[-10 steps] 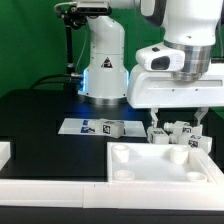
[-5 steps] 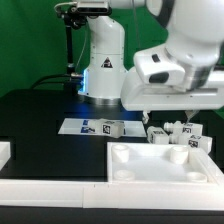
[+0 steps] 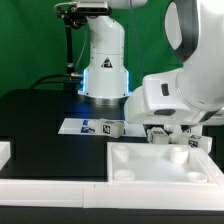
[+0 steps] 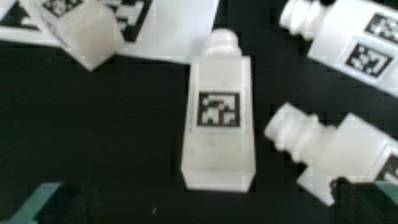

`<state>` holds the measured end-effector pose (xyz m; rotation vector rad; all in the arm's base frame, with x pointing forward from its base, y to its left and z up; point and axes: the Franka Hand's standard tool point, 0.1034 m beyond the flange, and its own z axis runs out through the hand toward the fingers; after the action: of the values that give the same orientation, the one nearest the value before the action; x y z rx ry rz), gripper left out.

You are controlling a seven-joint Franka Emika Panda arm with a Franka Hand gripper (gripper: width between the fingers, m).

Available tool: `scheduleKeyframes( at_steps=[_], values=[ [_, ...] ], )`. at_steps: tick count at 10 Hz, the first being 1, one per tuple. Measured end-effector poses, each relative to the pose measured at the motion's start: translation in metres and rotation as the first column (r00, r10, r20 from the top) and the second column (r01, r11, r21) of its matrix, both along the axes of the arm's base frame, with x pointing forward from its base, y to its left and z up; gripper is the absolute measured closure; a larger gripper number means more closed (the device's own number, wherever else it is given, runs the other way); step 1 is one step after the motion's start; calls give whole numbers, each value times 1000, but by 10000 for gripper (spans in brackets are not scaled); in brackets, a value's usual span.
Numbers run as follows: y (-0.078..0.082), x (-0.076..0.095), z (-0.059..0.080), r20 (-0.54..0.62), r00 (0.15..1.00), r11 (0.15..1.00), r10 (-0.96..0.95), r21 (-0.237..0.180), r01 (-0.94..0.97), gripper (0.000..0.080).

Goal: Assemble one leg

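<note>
Bearing a black-and-white square tag (image 4: pixel 217 108), the leg (image 4: pixel 222 160) lies flat.

The exterior view sits low and close at the front of the table (image 3: pixel 40 110). It looks across the tray (image 3: pixel 150 178) toward the arm's base (image 3: pixel 103 70) and the green screen (image 3: pixel 30 40) behind it. The wrist view looks down at a slant from close above the black table, so one leg (image 4: pixel 217 120) fills much of it. Both views show the legs (image 3: pixel 198 141) by the tray and part of the marker board (image 3: pixel 85 127).
</note>
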<state>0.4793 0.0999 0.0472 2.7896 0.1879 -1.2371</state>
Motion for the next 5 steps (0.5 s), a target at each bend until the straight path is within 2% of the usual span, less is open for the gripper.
scheduleKeyframes(
  at_steps=[2,5],
  values=[
    [-2,-13,-7,-18,1000,1000,2,-3,-2,150],
    [-3,-15,-18,3,1000,1000,-1,1,1,150]
  ],
)
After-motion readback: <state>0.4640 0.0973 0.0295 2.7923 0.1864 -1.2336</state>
